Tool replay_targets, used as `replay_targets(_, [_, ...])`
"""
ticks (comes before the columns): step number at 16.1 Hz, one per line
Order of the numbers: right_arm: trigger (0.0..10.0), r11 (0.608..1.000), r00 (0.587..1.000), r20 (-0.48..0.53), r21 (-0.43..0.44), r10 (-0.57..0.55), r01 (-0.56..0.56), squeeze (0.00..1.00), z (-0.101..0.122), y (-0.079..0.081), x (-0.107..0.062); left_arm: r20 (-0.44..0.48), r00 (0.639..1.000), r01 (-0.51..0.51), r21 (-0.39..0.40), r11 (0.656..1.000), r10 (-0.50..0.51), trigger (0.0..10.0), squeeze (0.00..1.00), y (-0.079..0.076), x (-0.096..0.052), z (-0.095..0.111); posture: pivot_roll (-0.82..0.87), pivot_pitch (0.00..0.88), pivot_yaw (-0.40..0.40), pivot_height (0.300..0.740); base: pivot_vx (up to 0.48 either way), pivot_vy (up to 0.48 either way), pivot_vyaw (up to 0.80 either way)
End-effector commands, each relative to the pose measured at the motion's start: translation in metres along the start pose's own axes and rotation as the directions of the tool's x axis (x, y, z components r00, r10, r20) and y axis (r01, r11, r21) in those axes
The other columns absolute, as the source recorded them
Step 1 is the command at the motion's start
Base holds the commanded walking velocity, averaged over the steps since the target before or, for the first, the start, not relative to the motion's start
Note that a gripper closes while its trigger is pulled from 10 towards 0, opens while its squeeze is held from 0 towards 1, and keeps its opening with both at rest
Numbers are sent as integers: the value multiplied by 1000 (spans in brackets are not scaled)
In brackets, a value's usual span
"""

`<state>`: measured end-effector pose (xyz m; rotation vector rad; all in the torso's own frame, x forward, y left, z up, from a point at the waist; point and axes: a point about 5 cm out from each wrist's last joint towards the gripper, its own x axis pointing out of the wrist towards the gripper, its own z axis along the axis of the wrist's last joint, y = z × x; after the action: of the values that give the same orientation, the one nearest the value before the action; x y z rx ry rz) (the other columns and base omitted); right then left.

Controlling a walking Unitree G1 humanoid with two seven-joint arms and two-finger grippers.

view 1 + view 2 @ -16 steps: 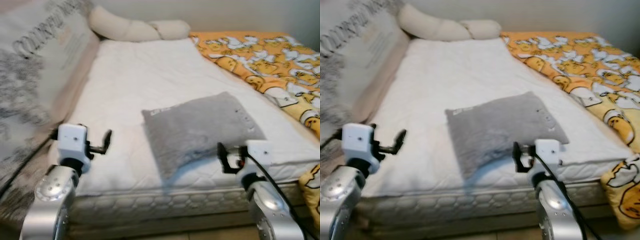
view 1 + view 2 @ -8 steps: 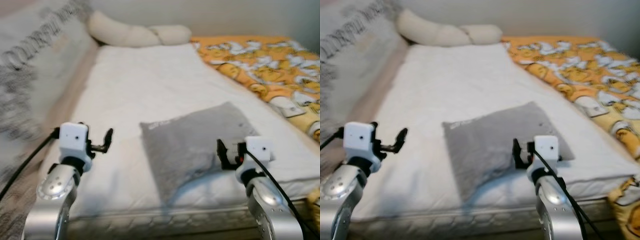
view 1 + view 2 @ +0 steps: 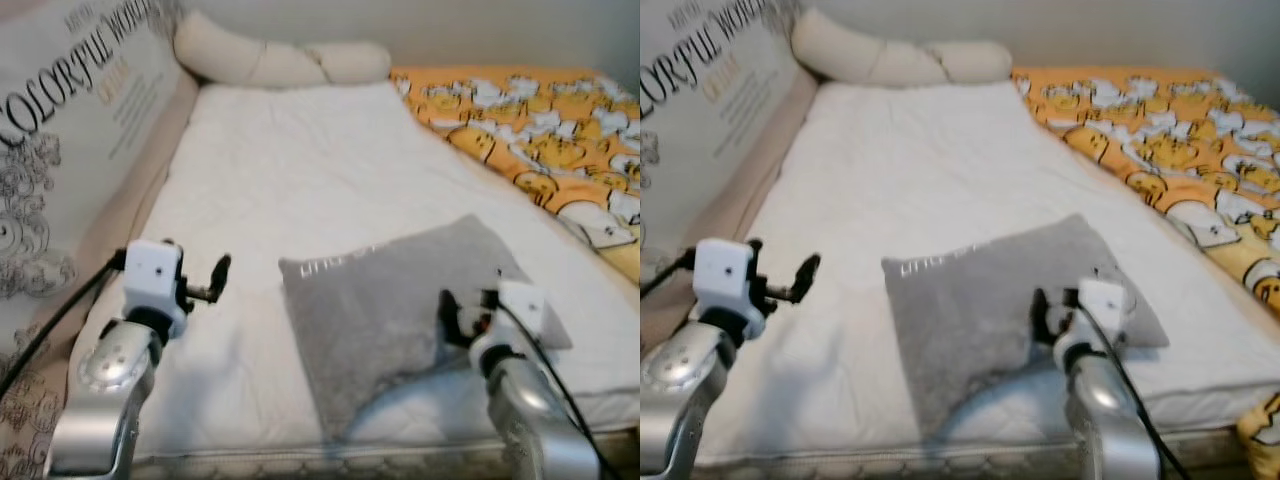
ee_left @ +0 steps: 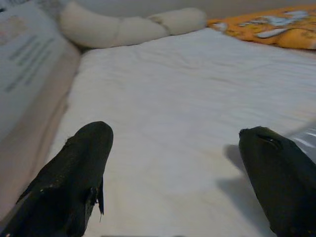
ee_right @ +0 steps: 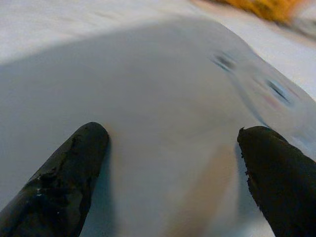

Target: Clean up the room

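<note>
A grey rectangular pillow [image 3: 385, 290] lies flat on the white mattress [image 3: 290, 170], near its front edge. My right gripper [image 3: 450, 318] hovers low over the pillow's front right part. It is open, and the right wrist view has grey fabric [image 5: 163, 98] between its two black fingertips [image 5: 64, 173]. My left gripper [image 3: 220, 278] is open over bare mattress, left of the pillow and apart from it. In the left wrist view its fingers [image 4: 69, 182] frame the white sheet [image 4: 168, 98].
A long cream bolster [image 3: 270, 62] lies across the head of the bed. An orange blanket with cartoon figures [image 3: 540, 120] covers the right side. A printed fabric panel [image 3: 70, 150] rises along the left edge. The mattress's front edge [image 3: 250, 462] is just below my arms.
The camera has moved closer to the bed. My right gripper, earlier at the pillow's front edge, now sits over the pillow. My left gripper stays open beside it.
</note>
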<state>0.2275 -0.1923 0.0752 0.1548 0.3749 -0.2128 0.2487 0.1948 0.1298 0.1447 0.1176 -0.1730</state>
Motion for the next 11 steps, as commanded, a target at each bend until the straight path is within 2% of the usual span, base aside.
replay_targets(1, [10000,997,999,-28,72,-30,32,1000,-3,-5,0,9,1000,24,8,1000,-24,10000,0,-1,3,1,-103,0,3,740,0,0,0])
replay_targets(5, [10000,986,992,-88,132,-91,102,1000,-6,-10,0,13,996,91,19,996,-92,10000,0,-4,10,2,-114,0,5,740,0,0,0])
replay_targets(7, [10000,973,982,-132,173,-133,155,1000,-9,-16,0,5,986,164,5,986,-164,10000,0,-11,10,1,-116,0,3,740,0,0,0])
replay_targets(9, [10000,962,982,-161,238,-97,134,1000,-11,-13,1,-20,938,344,-45,938,-345,10000,0,-28,5,-1,-117,0,1,740,0,0,0])
replay_targets(10, [10000,949,987,-163,309,-16,67,1000,-12,-6,4,-48,905,420,-57,906,-423,10000,0,-34,3,-5,-117,0,1,740,0,0,0])
replay_targets(11, [10000,935,988,-154,352,27,29,1000,-11,-2,6,-61,887,455,-63,888,-458,10000,0,-37,2,-6,-120,0,6,740,0,0,0])
